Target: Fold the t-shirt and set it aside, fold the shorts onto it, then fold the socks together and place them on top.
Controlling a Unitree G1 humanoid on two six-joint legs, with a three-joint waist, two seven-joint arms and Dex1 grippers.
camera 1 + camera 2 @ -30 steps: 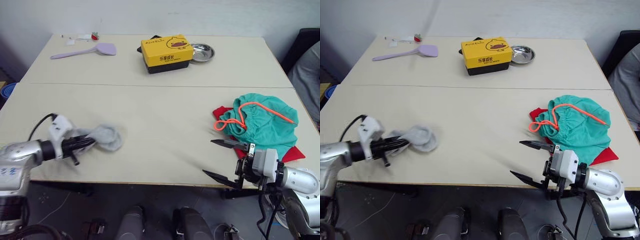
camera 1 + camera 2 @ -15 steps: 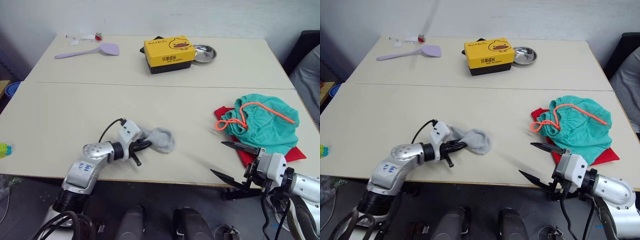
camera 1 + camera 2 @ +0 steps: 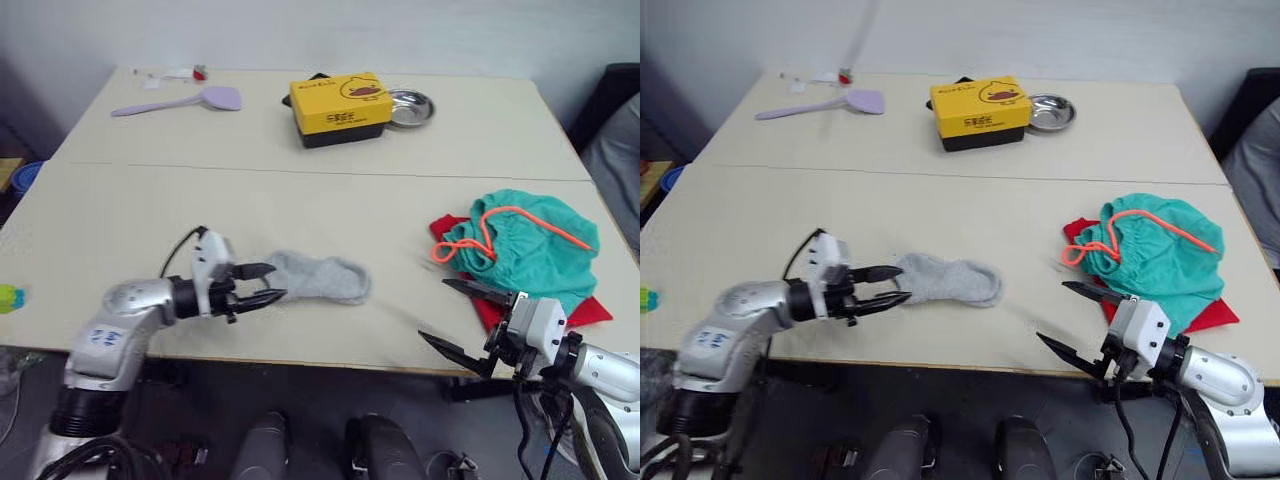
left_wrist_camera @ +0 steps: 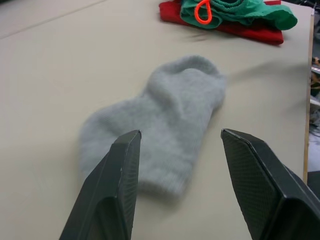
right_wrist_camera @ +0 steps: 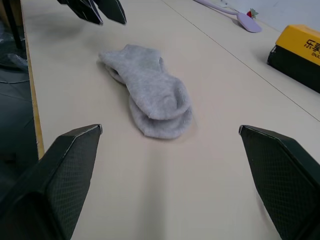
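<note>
Beige and wide, the surface (image 3: 330,215) carries a yellow box (image 3: 340,103), a metal dish (image 3: 407,106) and a lilac spatula (image 3: 180,101) along its far side. Near the right edge the shorts (image 3: 525,245) sit bunched on top of the t-shirt (image 3: 500,310), whose red shows just at the pile's rim; the orange drawstring (image 3: 480,235) loops across the teal cloth.

Toward the near edge, left of centre, the socks (image 3: 320,277) lie flat on the surface, one laid over the other as far as can be judged. The left end effector (image 3: 265,285) sits just at their cuff end, its fingers (image 4: 117,185) spread to either side of the cuff and gripping nothing. The right end effector (image 3: 462,320) hangs over the near edge in front of the clothes pile, its fingers wide apart and empty, well apart from the socks.

By my reading, the shirt and shorts steps are done, though the shorts look bunched more than neatly folded, and the last step is in hand: the socks are paired but not yet on the pile. Next, one end effector would need to close on both layers of the socks together, lift them clear, carry them right and lay them on the shorts without catching the drawstring.
</note>
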